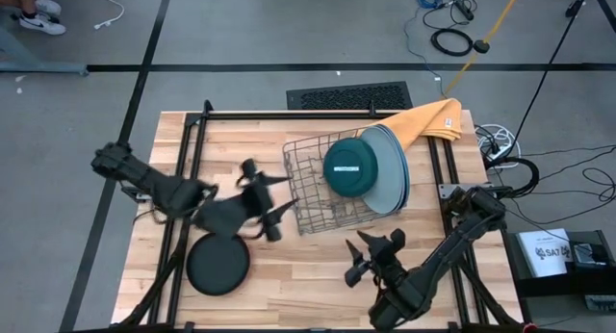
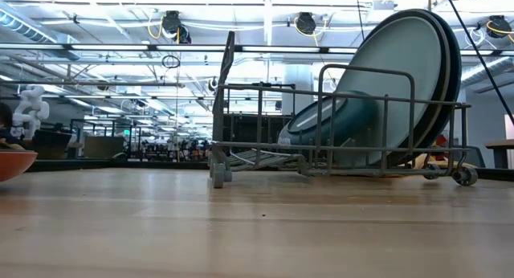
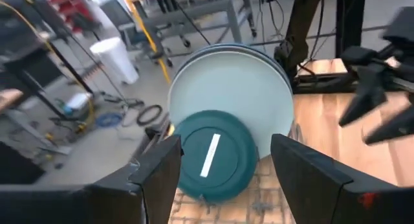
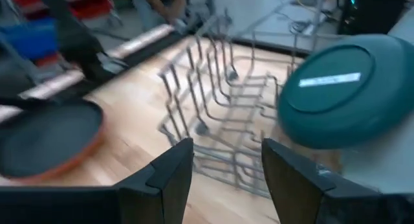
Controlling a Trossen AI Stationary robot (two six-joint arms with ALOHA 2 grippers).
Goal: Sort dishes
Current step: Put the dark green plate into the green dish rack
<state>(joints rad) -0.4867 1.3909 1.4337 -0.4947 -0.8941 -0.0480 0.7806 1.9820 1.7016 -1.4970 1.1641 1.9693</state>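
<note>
A dark teal plate point(image 1: 351, 167) point(image 3: 217, 156) point(image 4: 349, 94) leans by its upper rim against the large plates point(image 1: 393, 171) point(image 2: 401, 61) standing on edge at the right end of the wire rack point(image 1: 318, 187). Of those I make out a pale blue face point(image 3: 233, 88) and darker rims behind it. A black plate point(image 1: 218, 264) point(image 4: 48, 136) lies flat near the table's left near corner, its outside orange-red. My left gripper point(image 1: 279, 203) point(image 3: 223, 166) hovers open at the rack's left side. My right gripper point(image 1: 358, 258) point(image 4: 226, 162) is open near the rack's near side.
A yellow-orange cloth point(image 1: 433, 119) lies at the table's far right corner behind the large plates. The rack's left half point(image 4: 220, 107) holds only bare wire tines. Bare wood shows between the black plate and my right gripper. Cables lie on the floor beyond the right edge.
</note>
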